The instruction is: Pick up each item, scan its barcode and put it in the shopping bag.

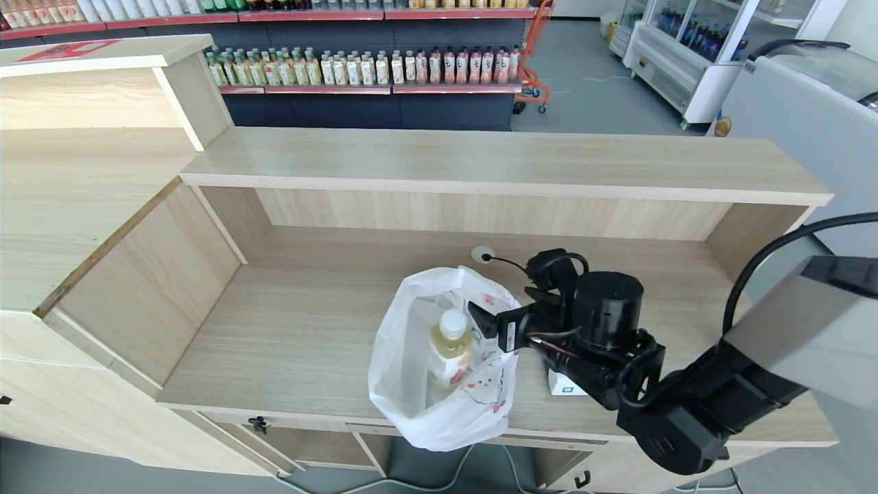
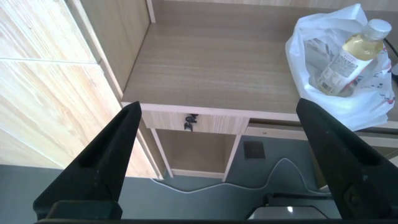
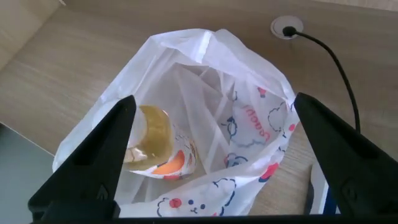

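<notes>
Resting bottle [image 3: 152, 146] beneath right end effector [image 3: 215, 102]

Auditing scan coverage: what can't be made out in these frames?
Bottle barcode: head view, print too small; right wrist view, only part of the label shows.
Bag bottom: both views, hidden by folds and the bottle.
White box beside the bag: head view, mostly behind the right gripper.
Cable end: head view, runs behind that gripper.
</notes>
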Motion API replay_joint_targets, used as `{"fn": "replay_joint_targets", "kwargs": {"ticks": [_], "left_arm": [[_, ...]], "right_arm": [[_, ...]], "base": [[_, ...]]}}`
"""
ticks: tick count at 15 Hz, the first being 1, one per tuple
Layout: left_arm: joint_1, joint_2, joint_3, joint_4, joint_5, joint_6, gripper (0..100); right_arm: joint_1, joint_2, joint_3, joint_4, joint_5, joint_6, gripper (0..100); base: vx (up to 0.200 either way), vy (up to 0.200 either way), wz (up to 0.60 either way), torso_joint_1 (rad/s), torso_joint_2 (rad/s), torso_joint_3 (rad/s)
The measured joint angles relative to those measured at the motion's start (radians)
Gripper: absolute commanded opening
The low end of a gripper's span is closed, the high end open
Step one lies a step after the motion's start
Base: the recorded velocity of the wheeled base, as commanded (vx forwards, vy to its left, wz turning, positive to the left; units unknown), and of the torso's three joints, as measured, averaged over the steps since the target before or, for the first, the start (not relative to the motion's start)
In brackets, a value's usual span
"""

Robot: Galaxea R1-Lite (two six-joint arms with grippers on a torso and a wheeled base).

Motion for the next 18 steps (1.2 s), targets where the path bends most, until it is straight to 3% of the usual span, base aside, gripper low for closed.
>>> {"fn": "replay_joint_targets", "kwargs": {"ticks": [6,11,15,18], "left_arm": [[0.0,0.0,0.0,0.0,0.0,0.0,100],[0.0,0.0,0.0,0.0,0.0,0.0,100],[0.0,0.0,0.0,0.0,0.0,0.0,100],[0.0,0.0,0.0,0.0,0.0,0.0,100]], "right_arm": [[-0.038,-0.309,0.282,0.1,-0.004,0.031,100],[-0.206,-0.525,0.354,0.288,-0.011,0.002,100],[-0.455,-0.661,0.364,0.517,-0.086,-0.09,100],[-0.75,-0.729,0.367,0.687,-0.139,-0.227,100]], "base": [[0.0,0.0,0.0,0.0,0.0,0.0],[0.0,0.0,0.0,0.0,0.0,0.0],[0.0,0.0,0.0,0.0,0.0,0.0],[0.0,0.0,0.0,0.0,0.0,0.0]]}}
